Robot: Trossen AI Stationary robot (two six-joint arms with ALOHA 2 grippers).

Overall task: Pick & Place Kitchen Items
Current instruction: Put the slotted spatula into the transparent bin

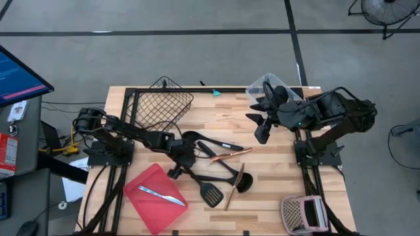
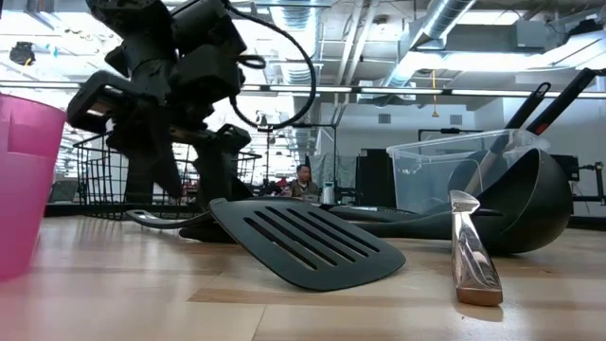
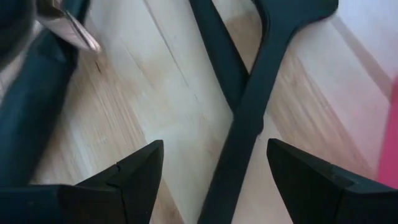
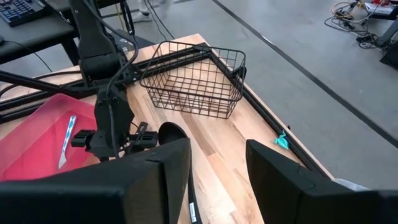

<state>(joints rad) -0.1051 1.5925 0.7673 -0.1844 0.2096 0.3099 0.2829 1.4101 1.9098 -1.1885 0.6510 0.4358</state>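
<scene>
left hand open over crossed spatula handles

No readable text, label or number on anything shown

The light wooden table with a black frame stands on a grey concrete floor with dark lines across it. A computer screen with a blue picture sits on the left side. A round black fan stands in the far corner. Cables lie on the floor. Behind the table is a big room with silver pipes on the ceiling and long bright lights. A person sits far away
</scene>
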